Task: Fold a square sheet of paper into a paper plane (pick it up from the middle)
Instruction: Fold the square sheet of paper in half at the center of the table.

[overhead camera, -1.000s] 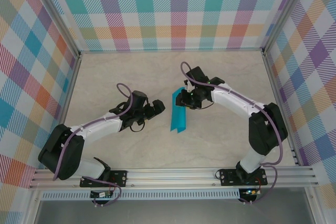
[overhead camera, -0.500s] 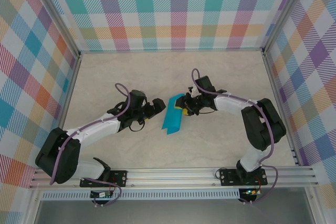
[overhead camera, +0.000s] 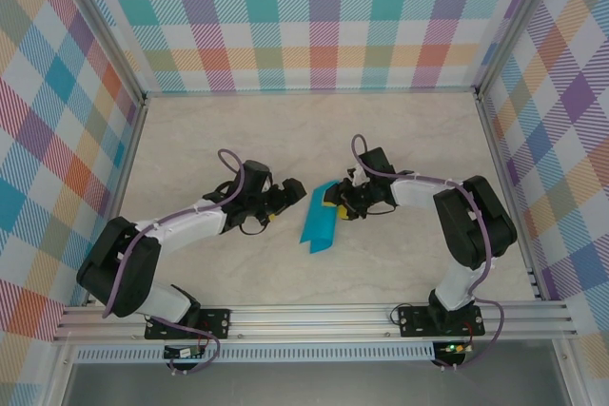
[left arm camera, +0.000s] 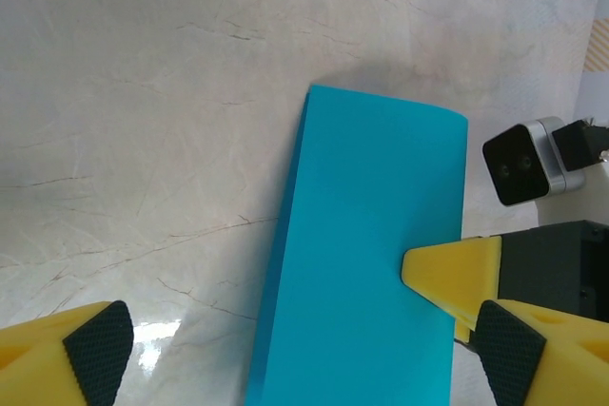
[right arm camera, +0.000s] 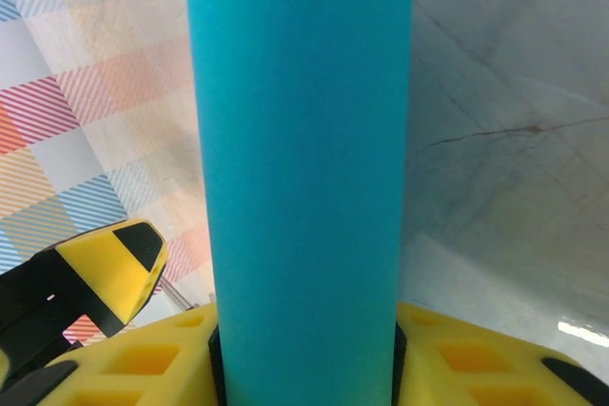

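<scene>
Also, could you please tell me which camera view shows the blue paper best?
The left wrist view: the blue paper lies there as a long rectangle with its far edge and long sides plain. The top view shows the paper small and distant. The right wrist view is too close, showing just a blue band.

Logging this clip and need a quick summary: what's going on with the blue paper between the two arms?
The blue paper lies near the middle of the table, folded into a narrow rectangle and not yet a plane. The right gripper has one long edge of it between its fingers, with a yellow finger resting on top; whether it is clamping is unclear. The left gripper is open wide and faces the paper from the opposite side.
</scene>
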You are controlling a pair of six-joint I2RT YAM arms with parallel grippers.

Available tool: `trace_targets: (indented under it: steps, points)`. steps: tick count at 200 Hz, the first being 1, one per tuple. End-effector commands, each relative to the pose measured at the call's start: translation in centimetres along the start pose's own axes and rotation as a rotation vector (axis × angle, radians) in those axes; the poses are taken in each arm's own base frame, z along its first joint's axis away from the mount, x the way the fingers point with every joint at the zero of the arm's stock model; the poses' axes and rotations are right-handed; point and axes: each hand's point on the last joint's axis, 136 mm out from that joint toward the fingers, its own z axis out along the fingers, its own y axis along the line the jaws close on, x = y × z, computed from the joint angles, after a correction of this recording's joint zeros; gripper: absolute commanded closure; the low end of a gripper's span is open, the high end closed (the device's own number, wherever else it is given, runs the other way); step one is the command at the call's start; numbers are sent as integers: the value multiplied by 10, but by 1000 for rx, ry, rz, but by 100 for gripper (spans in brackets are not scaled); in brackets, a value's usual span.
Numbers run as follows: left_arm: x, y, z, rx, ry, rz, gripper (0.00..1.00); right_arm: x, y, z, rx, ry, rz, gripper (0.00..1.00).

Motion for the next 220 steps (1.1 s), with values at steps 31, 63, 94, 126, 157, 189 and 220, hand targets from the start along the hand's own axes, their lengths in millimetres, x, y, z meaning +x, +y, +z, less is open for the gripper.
trace_targets:
  steps: [31,63,94,126,157,189,220]
  points:
    - [9,-8,8,13,51,2,11,1,-11,-10,47,-21,-39,50]
    - [16,-10,19,7,89,11,12,2,-15,-14,70,-25,-50,48]
    - [22,-12,26,-10,101,26,15,2,-8,-14,31,-11,-46,57]
    - [10,-1,11,-71,6,21,14,-6,11,-10,-61,-18,-11,59]
    - [-3,5,-1,-90,-55,1,12,-20,33,-3,-168,-42,45,58]
    - [-11,1,-11,-77,-76,-13,11,-35,45,-4,-176,-107,62,58]
    - [-14,4,-20,-84,-102,-29,11,-40,43,3,-155,-126,72,57]
